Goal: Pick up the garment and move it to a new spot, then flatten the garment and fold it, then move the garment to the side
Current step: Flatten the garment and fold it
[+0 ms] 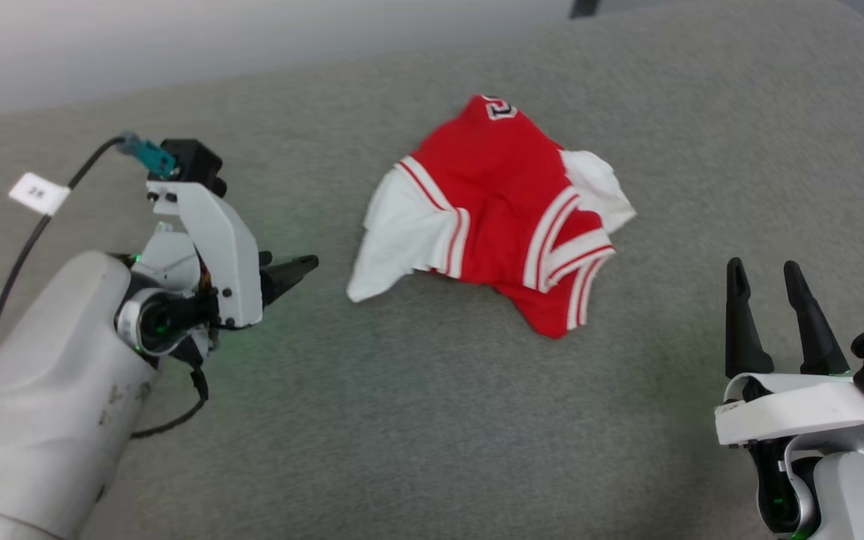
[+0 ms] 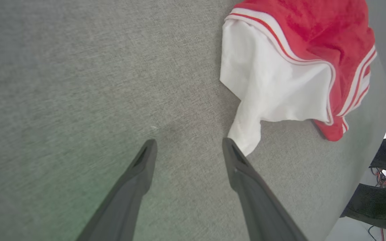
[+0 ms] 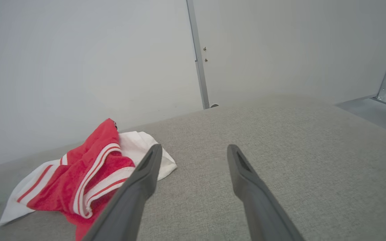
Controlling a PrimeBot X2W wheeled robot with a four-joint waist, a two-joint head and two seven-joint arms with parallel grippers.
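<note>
In the head view, the shirt is seen crumpled on the grey padded surface, a little toward 12 o'clock from the middle. One white sleeve is spread toward 8 o'clock and another white part toward 3 o'clock. Part of a black, white-outlined number is shown at the shirt's 12 o'clock edge. The left gripper is found at 9 o'clock of the shirt, its fingers pointed toward 3 o'clock, near the white sleeve but apart from it. The right gripper is placed at 4 o'clock of the shirt, well apart. Its fingers are pointed toward 12 o'clock and its jaws are spread with nothing between them.

In the left wrist view, the jaws of the left gripper are seen spread wide over bare surface. The shirt is shown at 1 o'clock. The sleeve's tip lies just beside one fingertip, and contact cannot be judged.

In the right wrist view, the right gripper is seen with its jaws spread and empty. The shirt is shown at 8 o'clock, partly hidden by one finger. A pale wall is seen at 12 o'clock.
</note>
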